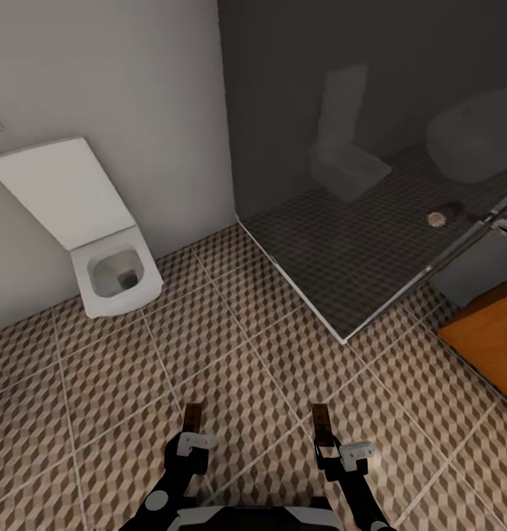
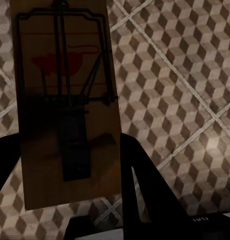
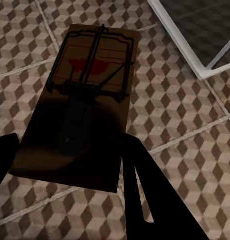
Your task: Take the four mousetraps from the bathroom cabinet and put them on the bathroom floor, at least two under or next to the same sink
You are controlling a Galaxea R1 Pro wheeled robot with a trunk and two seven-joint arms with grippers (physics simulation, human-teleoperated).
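I hold one mousetrap in each hand above the cube-patterned bathroom floor (image 1: 246,354). My left gripper (image 1: 192,436) is shut on a tan-wood mousetrap (image 1: 192,415) that sticks out forward; the left wrist view shows its board, red print and dark wire bar (image 2: 64,100) between my dark fingers (image 2: 145,185). My right gripper (image 1: 323,442) is shut on a second mousetrap (image 1: 320,420), which the right wrist view shows lying flat (image 3: 87,95) over the tiles. A corner of the orange-wood cabinet (image 1: 485,343) shows at the right edge. The sink and the other traps are out of view.
A white square toilet (image 1: 110,273) stands against the wall at the left. A dark glass shower enclosure (image 1: 371,221) with a white base rim fills the upper right; its glass faintly reflects a rounded white basin, and behind it is a small cork-ended cylinder (image 1: 435,218).
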